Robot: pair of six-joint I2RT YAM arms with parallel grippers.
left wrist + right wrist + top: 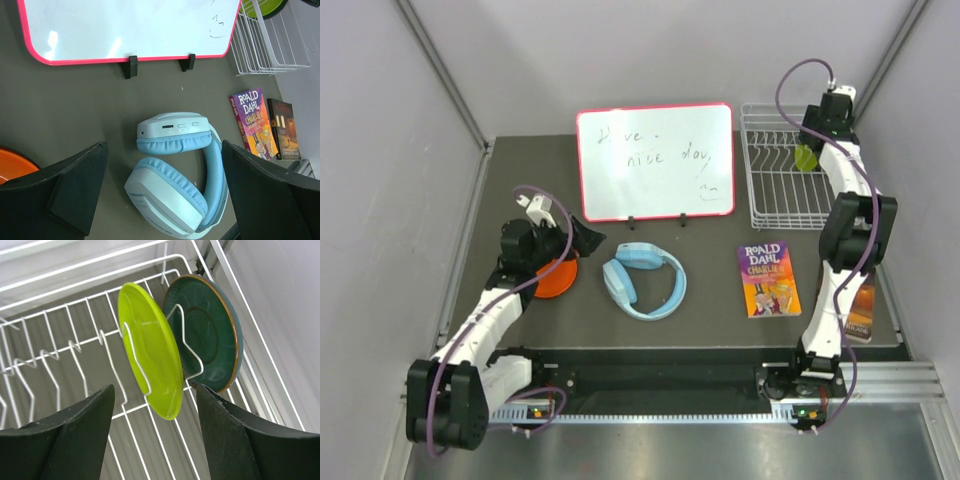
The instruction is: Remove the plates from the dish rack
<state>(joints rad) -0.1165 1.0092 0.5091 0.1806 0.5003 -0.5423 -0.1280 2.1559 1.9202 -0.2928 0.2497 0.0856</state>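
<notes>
Our right claw [154, 396] is closing around the yellow-green plate [149, 357], which stands in the rack [775, 192] at the far right; our left claw [164, 150] is open.

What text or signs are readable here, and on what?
"Have . nice day," handwritten and faint, plus a smiley: whiteboard.
"ROALD DAHL" and "CHARLIE": purple book; its smaller lines are blurred.
Dark book: cover text too small to read.
</notes>
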